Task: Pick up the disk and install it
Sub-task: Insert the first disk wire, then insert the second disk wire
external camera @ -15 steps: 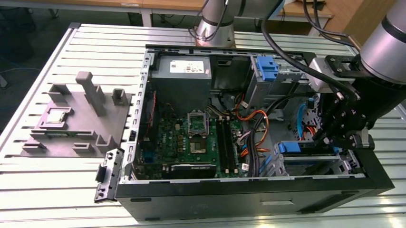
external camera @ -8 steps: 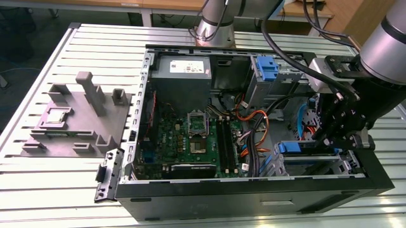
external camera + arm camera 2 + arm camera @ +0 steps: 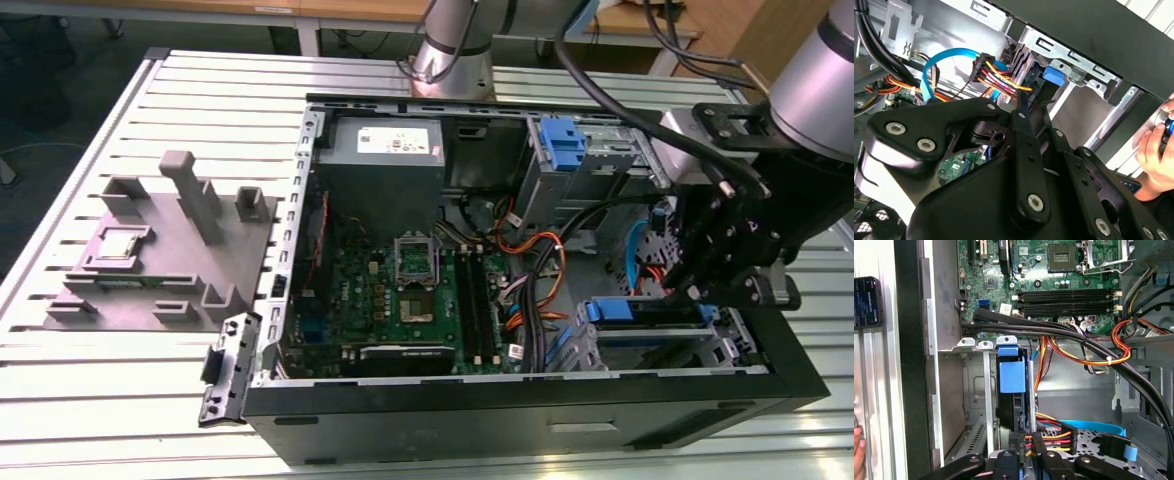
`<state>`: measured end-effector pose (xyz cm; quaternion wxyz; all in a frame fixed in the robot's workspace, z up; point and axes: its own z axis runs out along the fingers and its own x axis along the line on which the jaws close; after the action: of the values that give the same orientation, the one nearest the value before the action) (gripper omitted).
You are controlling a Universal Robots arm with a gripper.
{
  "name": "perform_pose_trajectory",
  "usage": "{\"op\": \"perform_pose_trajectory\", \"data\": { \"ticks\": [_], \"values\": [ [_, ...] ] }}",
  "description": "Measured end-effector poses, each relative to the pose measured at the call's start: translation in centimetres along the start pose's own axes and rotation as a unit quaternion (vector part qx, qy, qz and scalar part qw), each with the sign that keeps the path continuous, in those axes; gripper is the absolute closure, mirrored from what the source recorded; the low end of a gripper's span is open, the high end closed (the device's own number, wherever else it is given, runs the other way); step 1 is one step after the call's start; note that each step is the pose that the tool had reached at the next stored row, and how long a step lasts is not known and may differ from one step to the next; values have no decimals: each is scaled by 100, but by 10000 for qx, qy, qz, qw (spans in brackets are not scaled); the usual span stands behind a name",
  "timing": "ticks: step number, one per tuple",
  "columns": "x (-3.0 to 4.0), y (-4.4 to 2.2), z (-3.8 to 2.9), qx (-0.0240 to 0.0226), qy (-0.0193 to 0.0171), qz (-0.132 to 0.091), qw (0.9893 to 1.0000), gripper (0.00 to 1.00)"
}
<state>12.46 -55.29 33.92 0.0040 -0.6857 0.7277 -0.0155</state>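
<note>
The disk (image 3: 647, 312) stands on edge in the drive cage at the case's corner, on the exterior view's right. Its bright blue carrier (image 3: 1011, 371) tops a dark body that drops between the cage's metal rails. My gripper (image 3: 697, 292) hangs right over that slot. In the first wrist view its fingers (image 3: 1015, 444) sit close on either side of the disk's near edge, not yet shut on it. In the second wrist view, the gripper's black linkage (image 3: 1024, 150) covers most of the disk, leaving one blue tab (image 3: 1054, 77) visible.
Bundled black and coloured cables (image 3: 1089, 347) cross just beside the cage. A second blue carrier (image 3: 563, 140) sits in the upper bay. The motherboard (image 3: 400, 290) and power-supply box (image 3: 380, 145) fill the case. A grey fixture (image 3: 160, 250) lies outside. A person's hand (image 3: 1154, 145) is near the case.
</note>
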Motion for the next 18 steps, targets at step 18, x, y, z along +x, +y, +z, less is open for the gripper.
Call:
{"op": "perform_pose_trajectory", "data": {
  "ticks": [18],
  "values": [
    [0,0,-4,-4,0,0,10000,90]
  ]
}}
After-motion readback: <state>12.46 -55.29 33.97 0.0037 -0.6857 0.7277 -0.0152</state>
